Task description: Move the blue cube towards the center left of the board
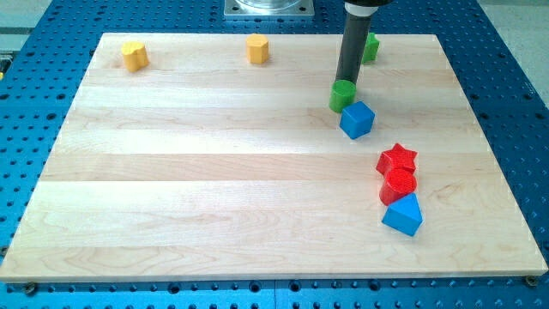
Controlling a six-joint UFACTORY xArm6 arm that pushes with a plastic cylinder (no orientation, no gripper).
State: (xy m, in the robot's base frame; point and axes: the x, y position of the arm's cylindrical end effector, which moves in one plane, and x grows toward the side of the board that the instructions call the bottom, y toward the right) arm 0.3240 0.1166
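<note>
blue cube (357, 119) sat right of center | you had my tip (346, 83) just beside it, touching green cylinder (342, 96) | plain rod, gripping nothing

Two yellow blocks (134, 55) (258, 48), two green blocks (342, 95) (370, 47), two blue blocks (357, 119) (403, 215), two red blocks (396, 159) (398, 185)

A: Pale wooden desk (214, 172), and along the view's top sit a yellow block (134, 55), an orange-yellow block (257, 48) and a green block (371, 47).

B: Right side: green cylinder (342, 95) touching the blue cube (357, 119); below them a red star (396, 159), red cylinder (398, 185) and blue wedge (403, 215) stand clustered.
</note>
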